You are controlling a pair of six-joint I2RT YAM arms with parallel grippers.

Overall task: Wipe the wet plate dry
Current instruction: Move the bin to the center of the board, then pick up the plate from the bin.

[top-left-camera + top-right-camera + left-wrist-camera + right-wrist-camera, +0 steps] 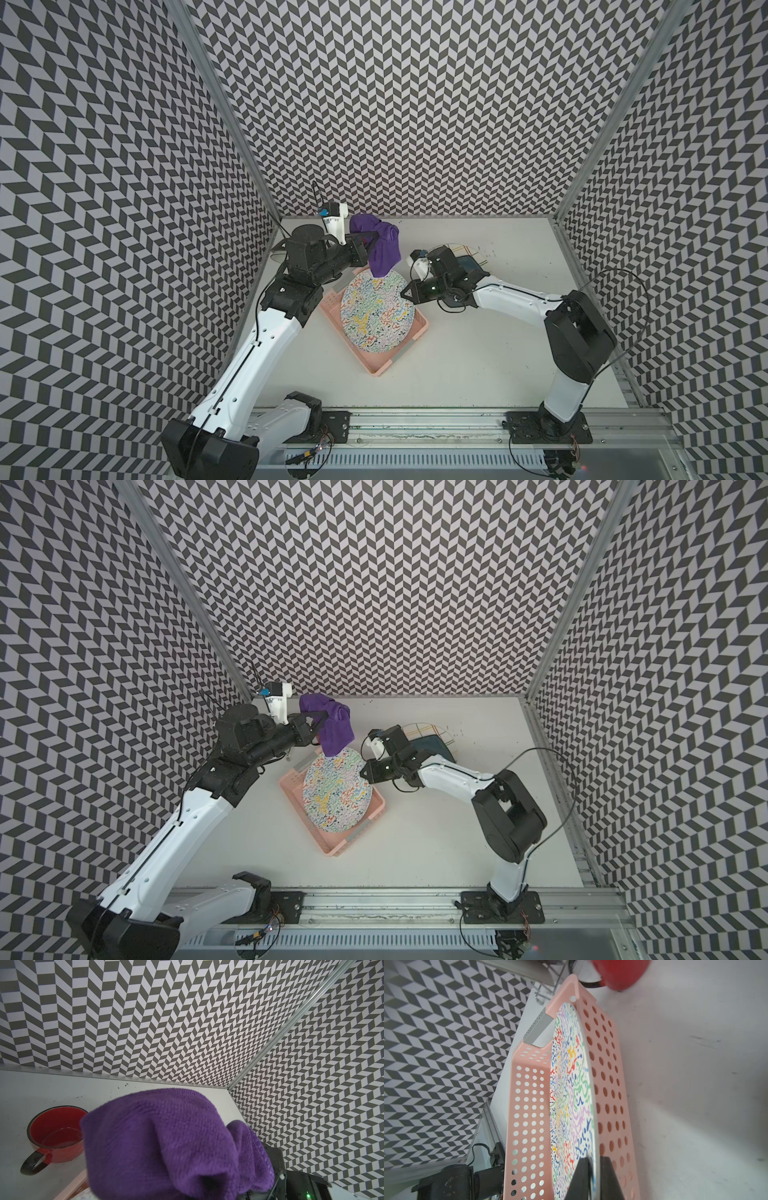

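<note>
Near the middle of the counter (pixel 478 353), a pink perforated basket (pixel 376 365) holds the patterned plate (pixel 376 318), which leans tilted with its lower edge down in the basket and its upper rim raised toward the right arm. The right end effector (pixel 592 1176) has its two dark fingers closed on that upper rim, one on each face, as the right wrist view shows; in both top views it sits at the plate's edge (pixel 368 771). The left end effector (pixel 368 243) is clamped shut on a purple cloth (pixel 380 249), which hangs bunched above the plate's far edge, its lowest fold just at or barely above the rim; whether it touches I cannot tell. The main risk, as I judge it, is the thin pinch on a wet, slick rim: pressure from the cloth could make the plate pivot or slip out of the fingers and drop back into the basket, or shove the light basket along the counter. The bunched cloth may also wipe with only a small patch and leave wet areas. A red cup (pixel 56 1134) with liquid stands near the far left corner, close enough that a wide sweep of the left arm could knock it.
</note>
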